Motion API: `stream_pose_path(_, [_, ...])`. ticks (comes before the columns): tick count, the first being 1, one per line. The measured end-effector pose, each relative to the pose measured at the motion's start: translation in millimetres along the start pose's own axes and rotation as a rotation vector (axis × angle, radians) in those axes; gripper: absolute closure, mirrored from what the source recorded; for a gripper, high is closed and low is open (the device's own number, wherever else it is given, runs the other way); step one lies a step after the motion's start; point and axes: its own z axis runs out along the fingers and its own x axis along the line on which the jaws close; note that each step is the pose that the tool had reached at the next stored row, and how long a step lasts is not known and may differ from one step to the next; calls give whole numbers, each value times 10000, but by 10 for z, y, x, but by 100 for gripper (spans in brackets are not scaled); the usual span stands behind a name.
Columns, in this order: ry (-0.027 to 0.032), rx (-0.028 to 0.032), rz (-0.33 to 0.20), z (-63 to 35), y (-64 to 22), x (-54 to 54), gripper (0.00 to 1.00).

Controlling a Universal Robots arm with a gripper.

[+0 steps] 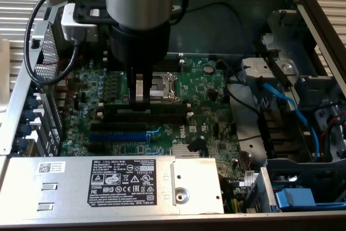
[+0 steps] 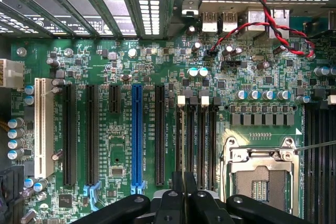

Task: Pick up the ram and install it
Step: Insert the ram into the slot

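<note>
Gripper: the gripper [image 1: 139,99] hangs low over the motherboard [image 1: 205,93], with its tips at the black memory slots [image 2: 197,140] beside the processor socket [image 2: 260,174]
Fingers: nearly together, with only a narrow gap, pinched on a thin dark stick that I take for the ram
Ram's place: the ram [image 1: 157,105] lies at the fingertips, running parallel to the slots along the row farthest from the socket; I cannot tell whether it sits in a slot or just above one
Handling, as I judge it: light, stiff and thin, with smooth flat faces that could slip in a loose pinch; the chips and contact edge look fragile, and it would not forgive bending or a skewed push
Where to hold: across its thickness, on the two flat faces near the middle of the upper long edge, well away from the contacts
Count: one ram; one gripper; four black memory slots in the bank under the gripper; one blue expansion slot [image 2: 137,132]; one white slot [image 2: 43,127]; one processor socket
</note>
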Motion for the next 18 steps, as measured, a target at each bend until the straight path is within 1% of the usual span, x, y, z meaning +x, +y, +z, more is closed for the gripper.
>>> stream_pose_path(18, [3, -1, 3, 3, 4, 5, 88])
